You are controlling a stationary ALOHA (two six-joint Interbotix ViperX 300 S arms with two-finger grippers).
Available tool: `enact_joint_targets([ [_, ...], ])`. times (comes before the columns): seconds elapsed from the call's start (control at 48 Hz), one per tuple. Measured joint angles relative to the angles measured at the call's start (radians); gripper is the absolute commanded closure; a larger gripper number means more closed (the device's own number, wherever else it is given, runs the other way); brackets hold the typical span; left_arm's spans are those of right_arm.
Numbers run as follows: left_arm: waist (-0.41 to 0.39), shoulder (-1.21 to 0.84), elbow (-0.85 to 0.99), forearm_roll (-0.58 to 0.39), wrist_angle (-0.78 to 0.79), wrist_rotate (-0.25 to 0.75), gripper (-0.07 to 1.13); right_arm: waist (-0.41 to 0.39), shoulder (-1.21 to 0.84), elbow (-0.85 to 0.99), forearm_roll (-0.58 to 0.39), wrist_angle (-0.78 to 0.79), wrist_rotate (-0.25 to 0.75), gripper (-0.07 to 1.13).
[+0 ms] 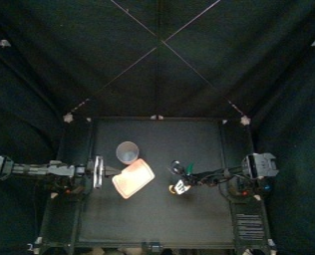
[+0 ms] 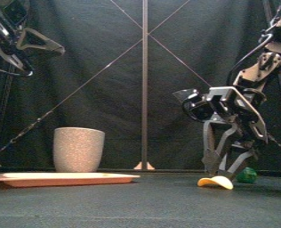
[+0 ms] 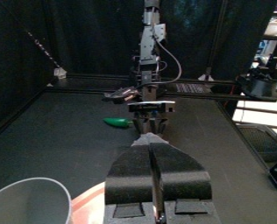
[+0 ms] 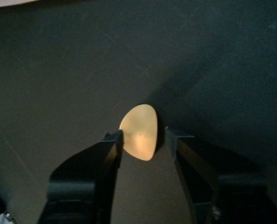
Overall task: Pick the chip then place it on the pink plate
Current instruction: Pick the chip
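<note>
Chip [image 4: 140, 133] lies on the worktop [image 2: 143, 200] toward its right side, a pale yellow curved oval, with the right pincer [image 2: 217, 172] lowered over it. The two jaws sit open on either side of its long edges and are not yet pinching it, and it has not left the surface.

The main risk, as I judge it, is the hold itself. The chip is thin, smooth and bowed, so pressure on its rim could make it pop out sideways, tip flat, or slide down as the arm lifts. A hold set off the middle would let it swing and drop on the way over.

A green toy [image 2: 245, 175] sits just beside the chip, close enough to be nudged if the pincer shifts.

The pink plate [image 2: 60, 178] is well apart, on the left, with a grey cup [image 2: 79, 149] behind it. The plate is shallow, so a release from height could let the chip bounce or skid off. The left pincer [image 3: 155, 153], pressed together and holding nothing, hangs above that side and could crowd the approach.

No brand, label or writing can be read on any of these things.
</note>
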Motion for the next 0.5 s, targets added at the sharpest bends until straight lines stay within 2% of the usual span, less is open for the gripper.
enact_joint_targets([
  [0.208, 0.012, -0.002, 0.005, 0.0, 0.0, 0.002, 1.05, 0.02, -0.002, -0.002, 0.011, 0.0, 0.002, 0.51],
  [0.5, 0.021, -0.002, 0.008, 0.0, 0.0, 0.0, 1.05, 0.025, 0.0, -0.037, -0.006, -0.005, -0.002, 0.61],
])
